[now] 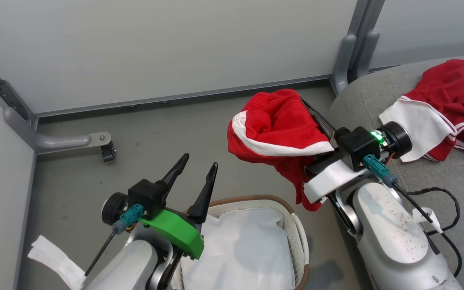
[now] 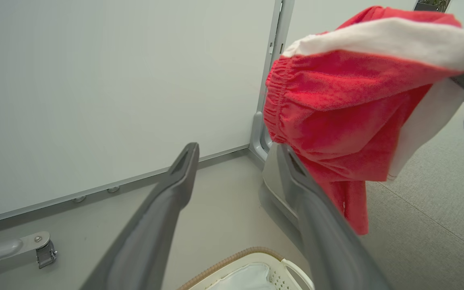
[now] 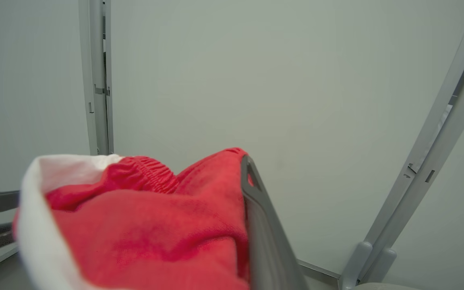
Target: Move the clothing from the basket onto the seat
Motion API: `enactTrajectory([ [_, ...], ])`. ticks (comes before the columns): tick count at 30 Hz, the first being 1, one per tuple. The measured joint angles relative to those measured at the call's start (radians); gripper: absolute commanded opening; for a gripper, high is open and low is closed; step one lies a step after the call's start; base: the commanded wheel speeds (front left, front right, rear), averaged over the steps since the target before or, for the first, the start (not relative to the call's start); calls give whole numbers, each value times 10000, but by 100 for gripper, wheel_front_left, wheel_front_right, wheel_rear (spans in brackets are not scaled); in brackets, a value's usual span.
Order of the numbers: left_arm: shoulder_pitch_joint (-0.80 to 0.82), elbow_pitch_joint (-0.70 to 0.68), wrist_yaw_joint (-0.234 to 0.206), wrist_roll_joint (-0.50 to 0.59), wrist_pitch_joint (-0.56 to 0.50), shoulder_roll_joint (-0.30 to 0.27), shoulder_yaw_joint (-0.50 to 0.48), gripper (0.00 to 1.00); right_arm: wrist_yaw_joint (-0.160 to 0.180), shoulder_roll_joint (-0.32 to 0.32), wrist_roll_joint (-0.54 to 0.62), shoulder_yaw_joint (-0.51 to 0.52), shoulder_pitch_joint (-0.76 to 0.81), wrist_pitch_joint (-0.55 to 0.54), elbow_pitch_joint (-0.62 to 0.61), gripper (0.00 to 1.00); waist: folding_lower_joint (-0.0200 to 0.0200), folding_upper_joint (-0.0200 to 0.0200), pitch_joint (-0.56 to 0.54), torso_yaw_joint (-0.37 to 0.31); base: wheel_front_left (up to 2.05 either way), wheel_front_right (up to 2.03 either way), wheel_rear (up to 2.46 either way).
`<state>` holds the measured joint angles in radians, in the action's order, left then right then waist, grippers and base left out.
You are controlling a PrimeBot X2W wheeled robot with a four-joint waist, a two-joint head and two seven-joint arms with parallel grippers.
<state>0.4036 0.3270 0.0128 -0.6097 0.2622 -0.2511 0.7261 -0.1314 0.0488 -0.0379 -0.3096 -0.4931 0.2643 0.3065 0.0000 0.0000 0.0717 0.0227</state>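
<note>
Two red garments are in play. One garment lies spread near the far edge of the seat, so that piece looks delivered. The other garment hangs bunched from the right gripper, above the floor between the basket and the seat's left edge. That gripper is clamped on the fabric: one dark finger lies alongside the cloth and the other is buried in it. I judge the hold is kept high to lift the hem over the seat's edge. The left gripper stands empty, fingers spread wide, above the basket's left rim. The basket holds just its white liner.
</note>
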Motion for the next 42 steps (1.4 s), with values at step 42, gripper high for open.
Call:
enactTrajectory([
  [42, 87, 650, 1012, 2322, 4, 474, -1116, 100, 0, 13, 111, 3001, 922, 0, -734, 0, 0, 0, 2234, -4338, 0, 0, 0],
])
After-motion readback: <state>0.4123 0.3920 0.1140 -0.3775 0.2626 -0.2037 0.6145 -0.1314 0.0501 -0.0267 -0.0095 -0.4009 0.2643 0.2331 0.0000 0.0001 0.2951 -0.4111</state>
